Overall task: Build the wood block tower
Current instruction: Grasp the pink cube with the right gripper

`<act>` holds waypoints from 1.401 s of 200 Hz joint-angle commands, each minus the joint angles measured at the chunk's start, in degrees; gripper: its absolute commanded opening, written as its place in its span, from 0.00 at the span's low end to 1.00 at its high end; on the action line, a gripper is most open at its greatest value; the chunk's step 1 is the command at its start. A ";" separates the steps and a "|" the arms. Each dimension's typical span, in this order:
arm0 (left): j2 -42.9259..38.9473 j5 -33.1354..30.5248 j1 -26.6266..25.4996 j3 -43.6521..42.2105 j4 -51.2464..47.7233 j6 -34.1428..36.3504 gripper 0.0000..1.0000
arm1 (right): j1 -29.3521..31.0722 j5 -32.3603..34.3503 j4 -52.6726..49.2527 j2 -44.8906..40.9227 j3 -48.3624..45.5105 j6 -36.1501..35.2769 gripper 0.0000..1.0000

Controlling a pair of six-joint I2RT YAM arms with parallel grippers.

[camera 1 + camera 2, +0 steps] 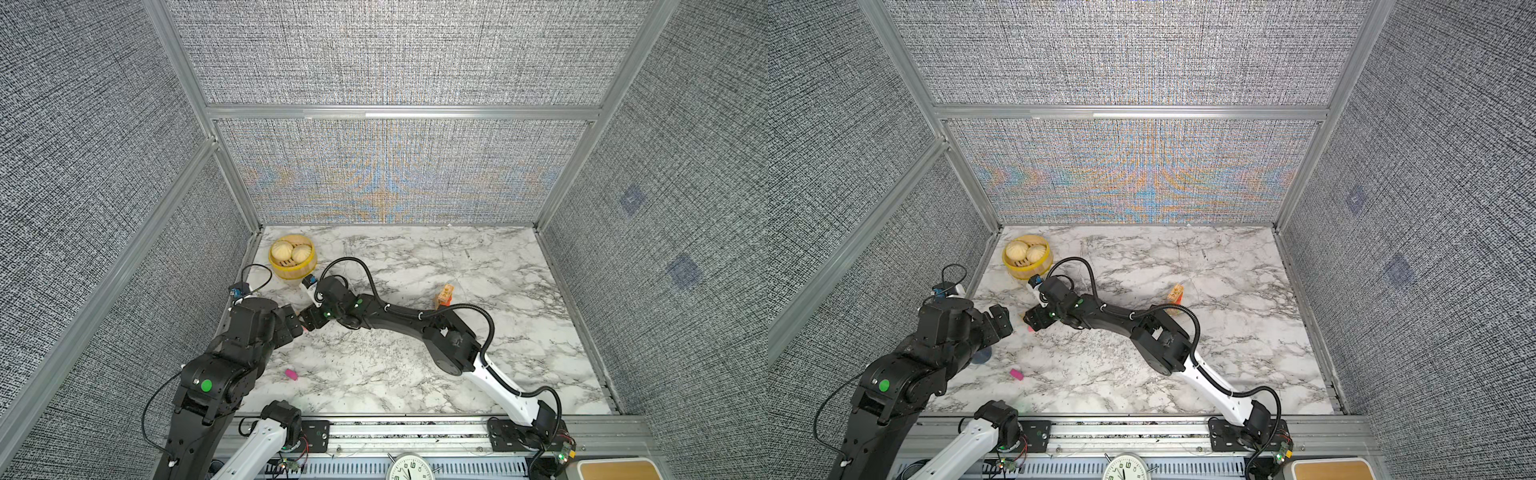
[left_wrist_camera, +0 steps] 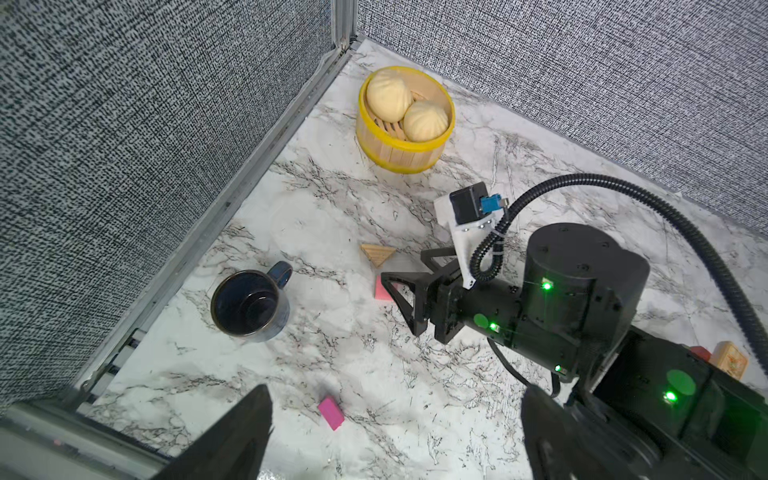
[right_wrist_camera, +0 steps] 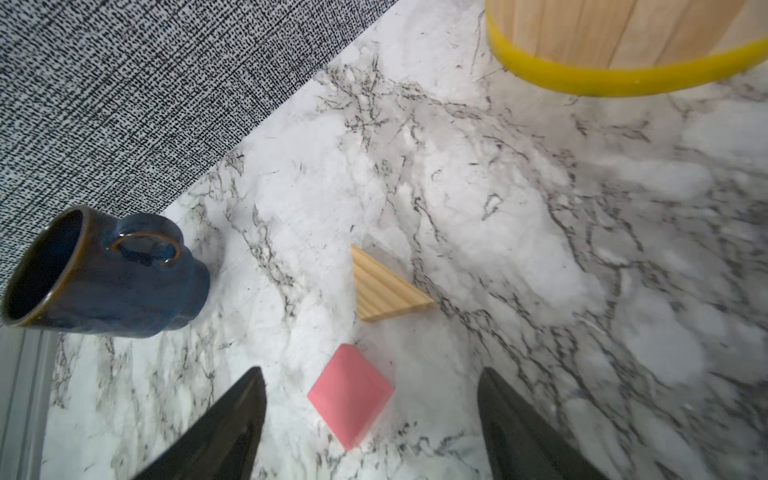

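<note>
Right end effector (image 3: 372, 372): arm stretched low across the table (image 3: 540, 208), jaws spread, empty, pink cube (image 3: 351, 395) between them, tan triangle (image 3: 384, 286) just ahead. Left end effector (image 2: 395, 390): raised, spread, empty; magenta bar (image 2: 331, 412) nearby below.

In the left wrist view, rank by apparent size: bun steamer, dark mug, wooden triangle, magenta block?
Largest: bun steamer
Next: dark mug
Then wooden triangle and magenta block, looking alike: unranked.

Marble table (image 1: 415, 374) bears: steamer (image 1: 293, 272) left of centre; mug (image 2: 249, 303); tan triangle block (image 2: 377, 254); pink block (image 3: 351, 395); magenta block (image 1: 291, 374) lower left; tower (image 1: 444, 296) right of centre.
</note>
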 commanded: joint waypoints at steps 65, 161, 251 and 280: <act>1.45 1.58 0.34 -1.90 2.44 0.87 0.94 | 2.59 4.22 -0.78 1.79 0.68 -1.15 0.79; 2.50 3.97 0.97 -3.17 5.40 2.16 0.94 | 3.78 8.30 -3.04 4.04 2.26 -0.84 0.73; 3.24 4.60 1.45 -1.51 5.31 2.71 0.94 | 4.36 12.05 -6.30 5.53 3.03 -3.60 0.58; 2.86 4.42 1.68 -1.40 4.78 2.80 0.94 | 4.33 12.32 -5.76 4.11 0.63 -4.39 0.50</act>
